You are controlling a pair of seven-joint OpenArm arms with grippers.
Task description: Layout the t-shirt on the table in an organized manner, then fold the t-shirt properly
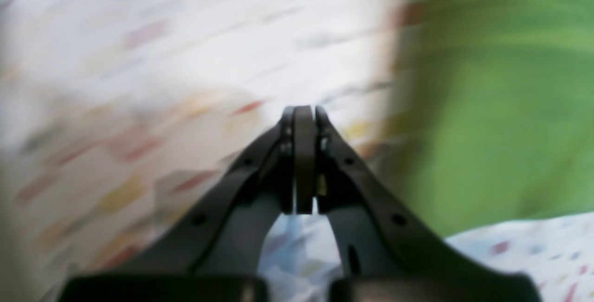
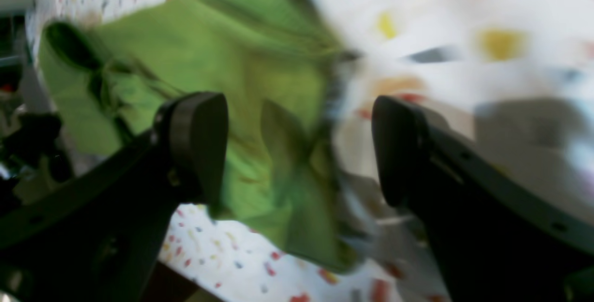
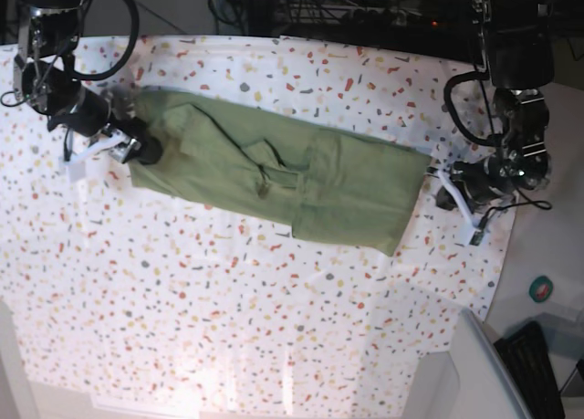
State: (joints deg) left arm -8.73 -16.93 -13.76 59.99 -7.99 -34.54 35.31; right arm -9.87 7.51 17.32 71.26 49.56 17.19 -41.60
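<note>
Base view: I see my right gripper spread apart at the t-shirt's nine o'clock end, left gripper pressed together at three o'clock.

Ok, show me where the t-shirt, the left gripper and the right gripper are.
t-shirt (image 3: 274, 177), base view, middle of the green cloth.
left gripper (image 1: 304, 121), left wrist view, tips of the shut jaws.
right gripper (image 2: 299, 146), right wrist view, gap between the open fingertips.

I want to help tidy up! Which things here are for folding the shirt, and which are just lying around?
For the job: t-shirt, table, left gripper (shut, empty), right gripper (open).

Just lying about: small green round thing and dark keyboard-like object, both off the table.
</note>
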